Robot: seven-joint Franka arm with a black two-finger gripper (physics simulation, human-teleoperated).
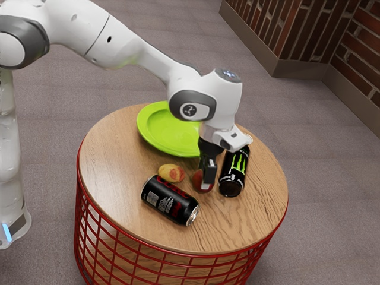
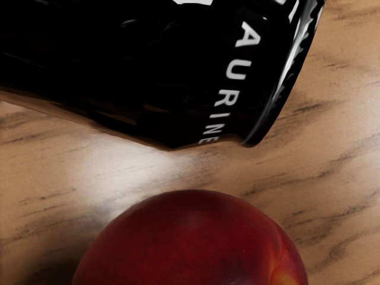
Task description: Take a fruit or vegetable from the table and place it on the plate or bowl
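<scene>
A dark red peach (image 1: 197, 180) lies on the round wooden table (image 1: 119, 172), close beside a black and green drink can (image 1: 234, 172) that lies on its side. My gripper (image 1: 205, 181) is lowered straight down onto the peach, at table height, and partly covers it. In the wrist view the peach (image 2: 190, 243) sits directly under my hand, with the black can (image 2: 148, 71) just beyond it. A lime green plate (image 1: 160, 127) rests at the back of the table, behind my hand. A second, yellow-red fruit (image 1: 171, 173) lies just to the exterior view's left of the peach.
A black and red can (image 1: 170, 200) lies on its side near the front of the table. The table stands on a red wire basket base (image 1: 119, 249). A brick wall (image 1: 309, 29) runs along the back right of the room.
</scene>
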